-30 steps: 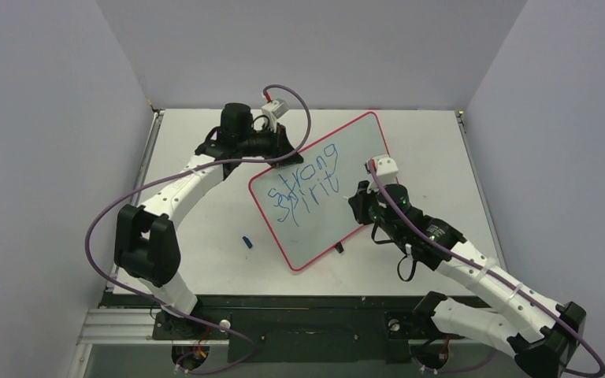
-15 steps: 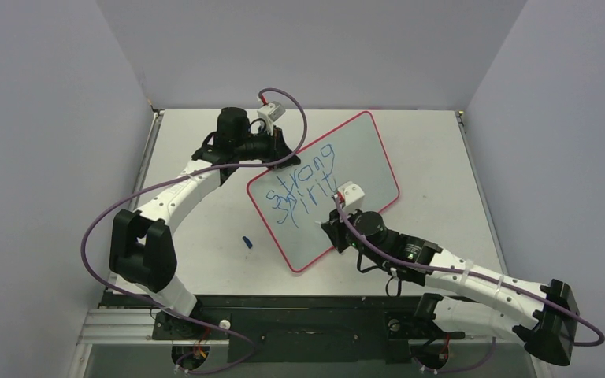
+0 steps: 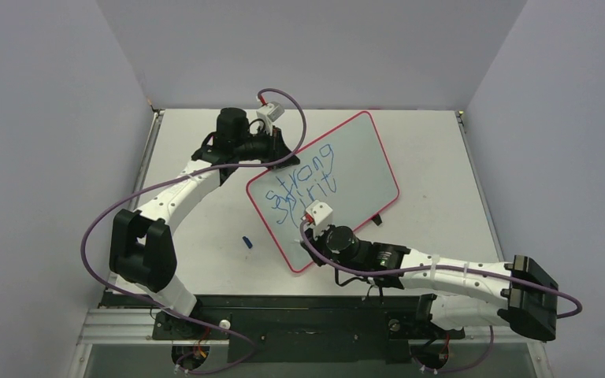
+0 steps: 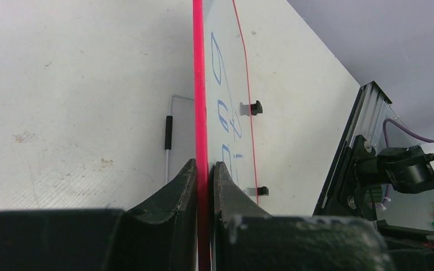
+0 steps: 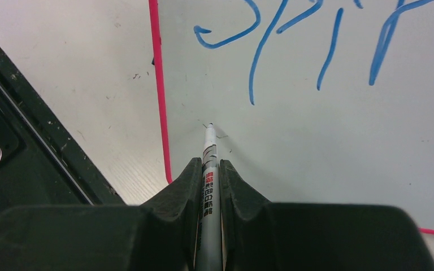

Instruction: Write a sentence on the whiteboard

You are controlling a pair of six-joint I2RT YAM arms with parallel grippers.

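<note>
The left gripper [image 4: 204,166] is closed almost fully on the whiteboard's [image 3: 358,146] red rim, pinching the far-left edge between both jaws and steadying the board. On the tabletop [image 3: 433,157] near and left of the board lies a small blue piece [image 3: 246,242], perhaps a cap; it is too small to tell.

The whiteboard sits mid-tabletop, turned on a diagonal, its near-left corner toward the arm bases and its far-right corner away from them. It looks propped up, with a wire stand behind it in the left wrist view. The sentence [image 3: 306,183] so far reads "strong" and, under it, "spirit", in blue. The lines run from near-left up toward far-right.

The right gripper [image 5: 210,164] is clamped shut on a marker [image 5: 209,148], which sticks straight out past the fingertips. Its long axis points into the board face. The tip sits just inside the near-left rim, below the "s" of "spirit", at or just off the surface; I cannot tell if it touches.

The bare strip for the third line lies rightward from that tip, parallel to the written lines. The right arm is the nearer one, so the stroke should travel along that diagonal.
</note>
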